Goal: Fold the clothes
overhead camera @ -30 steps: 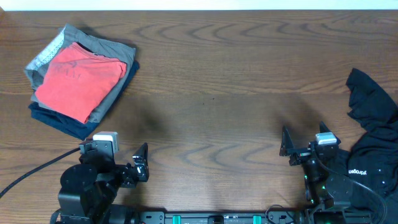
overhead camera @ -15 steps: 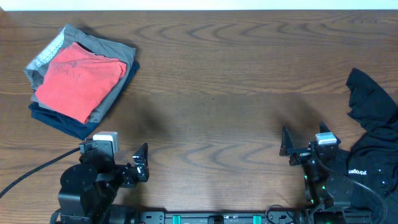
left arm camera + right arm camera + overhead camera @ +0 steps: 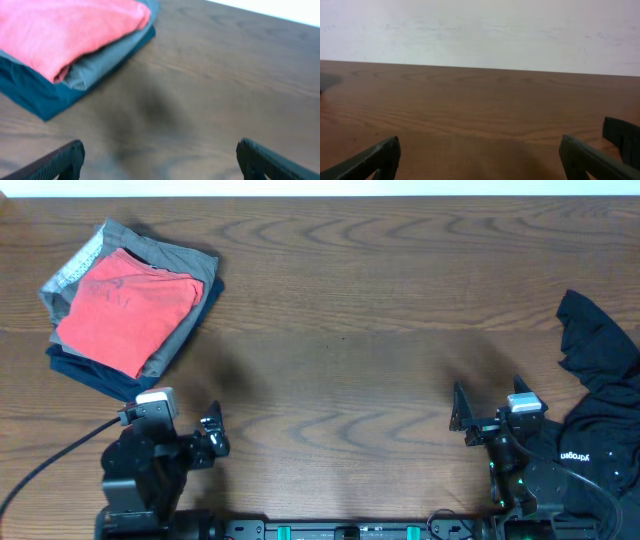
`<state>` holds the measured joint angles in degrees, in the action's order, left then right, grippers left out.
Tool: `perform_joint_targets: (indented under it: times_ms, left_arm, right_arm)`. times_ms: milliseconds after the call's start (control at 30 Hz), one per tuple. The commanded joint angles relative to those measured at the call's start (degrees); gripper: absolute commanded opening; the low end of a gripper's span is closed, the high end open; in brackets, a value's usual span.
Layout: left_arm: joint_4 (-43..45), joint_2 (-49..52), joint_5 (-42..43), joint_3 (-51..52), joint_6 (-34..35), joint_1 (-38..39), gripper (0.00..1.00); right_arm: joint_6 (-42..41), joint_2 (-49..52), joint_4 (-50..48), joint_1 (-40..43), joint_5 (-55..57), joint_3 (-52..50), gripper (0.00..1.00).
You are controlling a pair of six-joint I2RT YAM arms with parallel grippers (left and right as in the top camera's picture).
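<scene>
A stack of folded clothes [image 3: 125,308] lies at the back left of the table, red on top, then grey, then dark blue. It also shows in the left wrist view [image 3: 70,45] at the upper left. A crumpled black garment [image 3: 600,400] lies at the right edge; a bit of it shows in the right wrist view [image 3: 622,137]. My left gripper [image 3: 212,442] is open and empty near the front left, turned toward the stack. My right gripper [image 3: 462,420] is open and empty near the front right, left of the black garment.
The wooden table [image 3: 340,330] spans the view. A black cable [image 3: 50,460] runs from the left arm's wrist to the front left edge. A pale wall [image 3: 480,30] stands behind the table's far edge.
My left arm has turned to the left, toward the folded stack; its view is blurred by motion. The right arm has not moved.
</scene>
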<state>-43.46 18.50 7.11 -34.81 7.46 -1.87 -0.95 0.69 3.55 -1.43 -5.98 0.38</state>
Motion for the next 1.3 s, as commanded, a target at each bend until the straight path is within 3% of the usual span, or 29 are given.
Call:
perform_joint_targets:
  times_ms: [0,167,467,1267]
  left_arm:
    - [5.05,-4.66,-1.11,7.91,-0.48,-0.57,0.98]
    - [19.17,-12.17,-1.11,21.09,2.78,-0.57,0.98]
    - [41.9,-18.34,-2.03,34.69,2.71,-0.52,0.98]
    - [39.91,-18.25,-2.01,34.58,2.73,1.68,0.98]
  right_arm:
    - [0.79,-0.31,0.11,-0.26,-0.44,-0.07,0.99]
    - [0.79,-0.31,0.13,-0.26,-0.44,-0.07,0.99]
    - [0.79,-0.31,0.13,-0.26,-0.44,-0.07,0.99]
    - [0.79,-0.31,0.13,-0.26,-0.44,-0.07,0.99]
